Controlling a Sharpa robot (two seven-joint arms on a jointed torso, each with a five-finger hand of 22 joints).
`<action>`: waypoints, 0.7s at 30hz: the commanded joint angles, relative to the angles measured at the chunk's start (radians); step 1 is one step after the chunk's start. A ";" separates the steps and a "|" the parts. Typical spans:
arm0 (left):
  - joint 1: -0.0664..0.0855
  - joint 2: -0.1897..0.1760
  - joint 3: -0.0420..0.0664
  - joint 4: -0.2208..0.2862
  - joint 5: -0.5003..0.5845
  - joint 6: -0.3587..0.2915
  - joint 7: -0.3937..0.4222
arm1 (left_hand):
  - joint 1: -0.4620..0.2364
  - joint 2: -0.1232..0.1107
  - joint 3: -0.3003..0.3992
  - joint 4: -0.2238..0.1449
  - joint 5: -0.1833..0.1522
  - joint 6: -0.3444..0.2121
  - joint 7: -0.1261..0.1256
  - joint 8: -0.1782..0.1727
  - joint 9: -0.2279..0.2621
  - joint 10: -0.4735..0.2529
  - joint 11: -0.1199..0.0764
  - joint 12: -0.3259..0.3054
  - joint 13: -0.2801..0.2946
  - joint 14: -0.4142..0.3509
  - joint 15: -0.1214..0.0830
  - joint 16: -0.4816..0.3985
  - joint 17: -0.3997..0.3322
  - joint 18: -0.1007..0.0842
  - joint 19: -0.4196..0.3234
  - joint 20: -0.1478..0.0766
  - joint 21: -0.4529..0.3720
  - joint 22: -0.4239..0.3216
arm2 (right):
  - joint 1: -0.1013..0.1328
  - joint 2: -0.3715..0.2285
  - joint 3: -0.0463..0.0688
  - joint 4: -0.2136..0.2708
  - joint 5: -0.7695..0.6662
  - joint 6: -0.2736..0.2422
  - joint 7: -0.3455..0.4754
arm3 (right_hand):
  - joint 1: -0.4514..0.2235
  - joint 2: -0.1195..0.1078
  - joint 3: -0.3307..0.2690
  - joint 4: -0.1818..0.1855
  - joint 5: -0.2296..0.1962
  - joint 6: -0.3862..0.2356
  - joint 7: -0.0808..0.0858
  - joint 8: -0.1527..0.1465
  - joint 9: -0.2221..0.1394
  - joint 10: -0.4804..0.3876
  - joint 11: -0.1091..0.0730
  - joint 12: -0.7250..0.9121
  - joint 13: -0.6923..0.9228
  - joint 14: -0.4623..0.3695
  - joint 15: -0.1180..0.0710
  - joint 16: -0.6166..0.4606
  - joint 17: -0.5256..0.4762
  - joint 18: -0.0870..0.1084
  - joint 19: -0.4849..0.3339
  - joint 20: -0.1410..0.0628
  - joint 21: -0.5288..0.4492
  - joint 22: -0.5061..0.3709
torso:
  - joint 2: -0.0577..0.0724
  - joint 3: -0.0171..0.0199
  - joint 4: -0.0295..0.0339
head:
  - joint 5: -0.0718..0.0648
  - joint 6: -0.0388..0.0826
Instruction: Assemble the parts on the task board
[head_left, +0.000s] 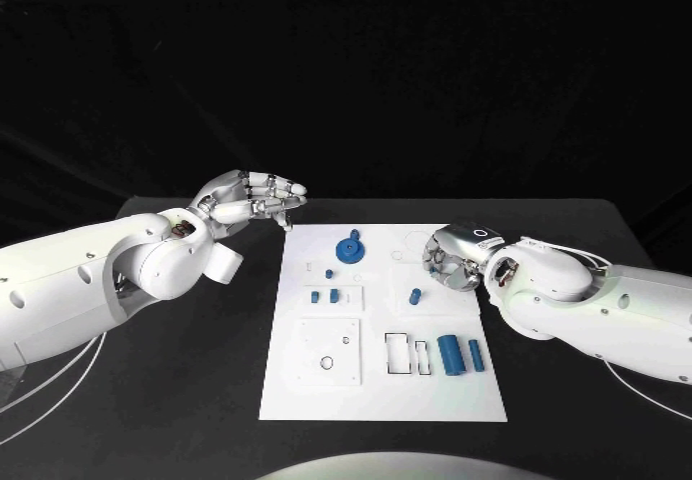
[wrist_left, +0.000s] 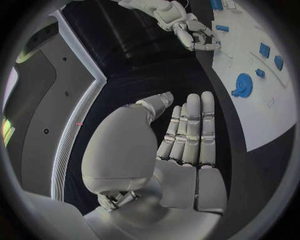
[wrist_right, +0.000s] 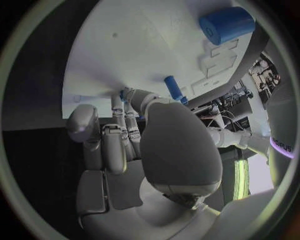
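Off the task board's (head_left: 382, 400) far left corner my left hand (head_left: 257, 198) hovers, fingers loosely curled, holding nothing. Two blue cylinders (head_left: 462, 354) lie near the board's right edge. Above them my right hand (head_left: 459, 258) hangs with a small blue piece gripped, a blue peg (head_left: 415, 296) just beside it.

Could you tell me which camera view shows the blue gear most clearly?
The head view: the gear lies unobstructed near the board's far edge. The left wrist view shows it larger but distorted; I cannot pick it out in the right wrist view.
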 joint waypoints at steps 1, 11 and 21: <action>0.001 -0.001 0.001 0.004 -0.030 -0.001 0.007 | 0.005 0.010 -0.006 -0.003 -0.002 -0.009 0.014 0.004 -0.002 -0.010 0.000 0.007 -0.001 -0.002 0.007 -0.003 -0.002 0.014 0.008 0.001 -0.005 -0.002 | -0.007 -0.003 -0.005 0.010 -0.031 -0.035 -0.016 | -0.006 0.000 0.040 -0.047 0.001 0.011 -0.002 0.004 0.002 0.048 -0.038 0.003 0.041 0.063 -0.007 0.005 0.018 -0.009 0.000 -0.008 0.007 0.003 | 0.001 -0.0002 0.0007 | -0.002 0.001; 0.001 -0.001 0.001 0.002 -0.037 0.001 0.008 | 0.007 0.011 -0.008 -0.004 0.000 -0.017 0.017 0.005 -0.003 -0.022 0.003 0.010 -0.002 -0.003 0.009 -0.002 -0.002 0.013 0.009 0.002 -0.006 -0.003 | 0.011 -0.023 -0.001 0.040 -0.032 -0.095 -0.013 | -0.013 -0.002 0.044 -0.054 0.001 0.015 -0.003 0.006 0.002 0.052 -0.039 0.003 0.045 0.063 -0.009 0.007 0.020 -0.011 0.002 -0.008 0.016 0.011 | -0.001 -0.0011 -0.0001 | -0.004 0.001; 0.001 0.004 0.001 -0.005 -0.038 0.005 0.010 | 0.013 0.011 -0.008 -0.007 0.002 -0.025 0.019 0.007 -0.004 -0.031 0.005 0.015 -0.002 -0.006 0.011 -0.004 -0.003 0.013 0.009 0.003 -0.007 -0.004 | 0.032 -0.045 0.001 0.060 -0.007 -0.110 0.009 | -0.025 -0.012 0.044 -0.062 -0.001 0.021 -0.005 0.008 0.003 0.058 -0.042 0.004 0.050 0.064 -0.010 0.009 0.024 -0.014 0.006 -0.009 0.031 0.024 | 0.000 -0.0008 0.0007 | -0.005 0.003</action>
